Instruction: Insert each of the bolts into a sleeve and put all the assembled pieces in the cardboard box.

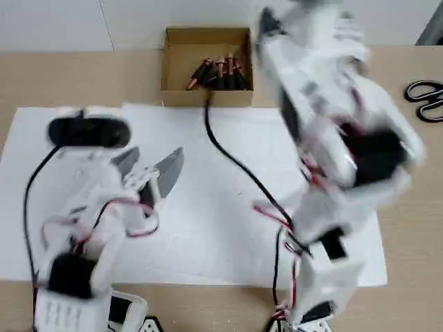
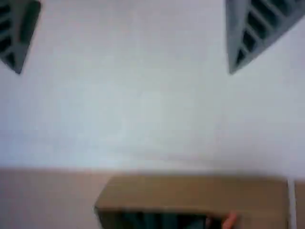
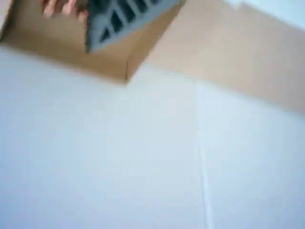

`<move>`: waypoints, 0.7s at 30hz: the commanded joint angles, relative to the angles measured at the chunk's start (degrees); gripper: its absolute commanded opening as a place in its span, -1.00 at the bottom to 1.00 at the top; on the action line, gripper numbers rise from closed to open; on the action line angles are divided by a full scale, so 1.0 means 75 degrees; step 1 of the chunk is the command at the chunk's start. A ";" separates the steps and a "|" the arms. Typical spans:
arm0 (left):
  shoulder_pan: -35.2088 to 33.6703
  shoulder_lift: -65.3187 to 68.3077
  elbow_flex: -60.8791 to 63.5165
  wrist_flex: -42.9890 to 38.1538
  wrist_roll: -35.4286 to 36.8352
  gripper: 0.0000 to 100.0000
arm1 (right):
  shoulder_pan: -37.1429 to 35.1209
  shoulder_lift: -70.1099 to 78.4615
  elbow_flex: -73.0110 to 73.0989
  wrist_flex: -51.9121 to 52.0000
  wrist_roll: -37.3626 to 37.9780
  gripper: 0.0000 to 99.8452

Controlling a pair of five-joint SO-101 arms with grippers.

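From above, the cardboard box (image 1: 206, 97) sits at the far edge of the counter (image 1: 69, 76), with a cluster of assembled pieces (image 1: 218, 72) inside. Every piece I can make out lies there, so I'd judge the job about done. The left hand (image 1: 149, 173) hangs spread and empty over the white sheet (image 1: 208, 207). Its own camera looks at the box wall, well apart. The right hand (image 3: 119, 19) is at the box corner. I cannot tell whether it is spread or pressed together.
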 commanded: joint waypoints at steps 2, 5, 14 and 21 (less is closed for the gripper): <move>-0.0047 -0.1911 0.1155 -0.0211 -0.0082 -0.48 | 0.0064 -0.1799 -0.0152 0.0100 -0.0035 -0.43; -0.0047 -0.3083 0.1952 -0.0223 -0.0082 -0.48 | 0.0100 -0.2901 0.0774 0.0111 -0.0023 -0.43; -0.0047 -0.4138 0.3780 -0.1348 -0.0070 -0.48 | 0.0873 -0.7707 0.9295 -0.0041 -0.0059 -0.43; -0.0047 -0.4138 0.5386 -0.2895 -0.0070 -0.48 | 0.1401 -1.1341 1.6516 -0.2819 -0.0059 -0.43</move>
